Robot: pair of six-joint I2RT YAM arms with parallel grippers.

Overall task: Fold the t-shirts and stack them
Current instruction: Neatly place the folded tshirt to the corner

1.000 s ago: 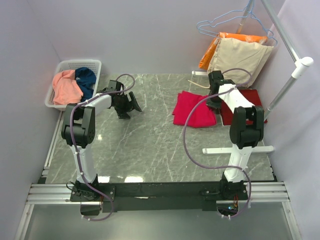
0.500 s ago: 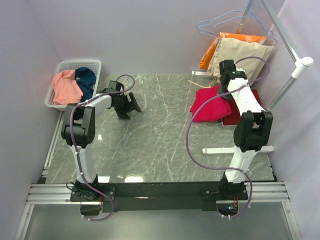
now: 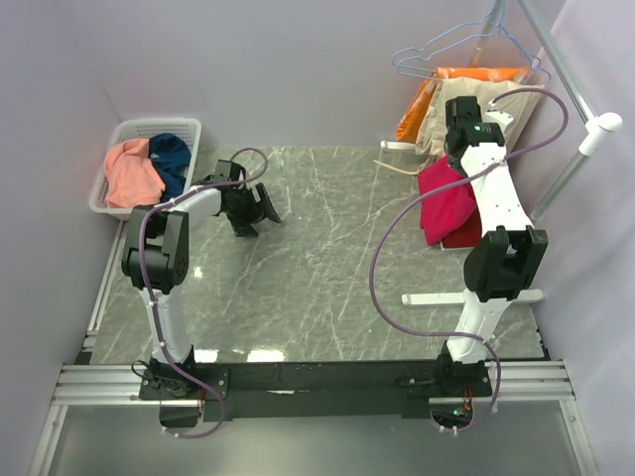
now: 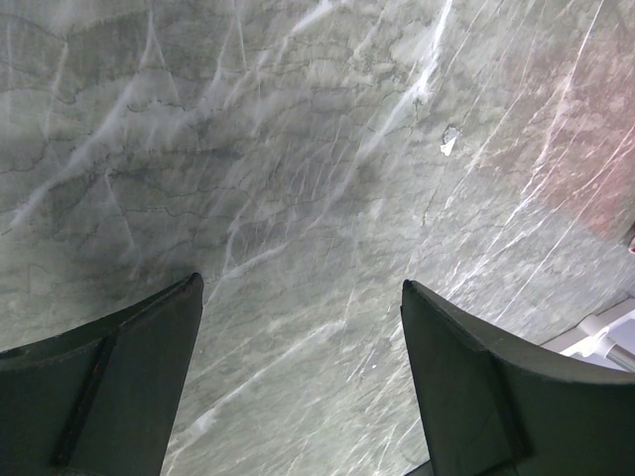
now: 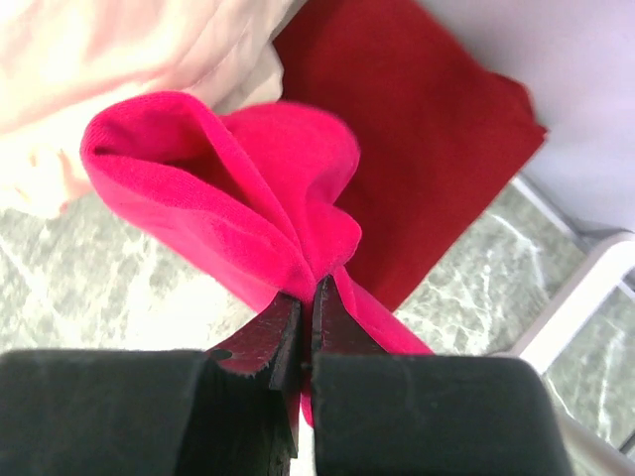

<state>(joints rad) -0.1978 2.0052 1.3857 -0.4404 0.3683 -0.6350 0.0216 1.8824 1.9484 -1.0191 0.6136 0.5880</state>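
At the far-left corner of the desk (image 3: pixel 317 278), a white basket (image 3: pixel 123 130) is filled by the salmon-pink t-shirt (image 3: pixel 131 175) and teal t-shirt (image 3: pixel 172 159). Far right, the crimson t-shirt (image 5: pixel 228 188) is pinched by the right claw (image 5: pixel 306 319) above the darker red t-shirt (image 5: pixel 407 129). The left claw (image 4: pixel 301 288) is spread.

No legible text or labels anywhere.

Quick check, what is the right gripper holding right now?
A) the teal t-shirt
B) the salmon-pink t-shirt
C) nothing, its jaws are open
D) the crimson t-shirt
D: in the right wrist view the right gripper is shut on a bunched fold of the crimson t-shirt, with the darker red t-shirt lying flat beyond it.
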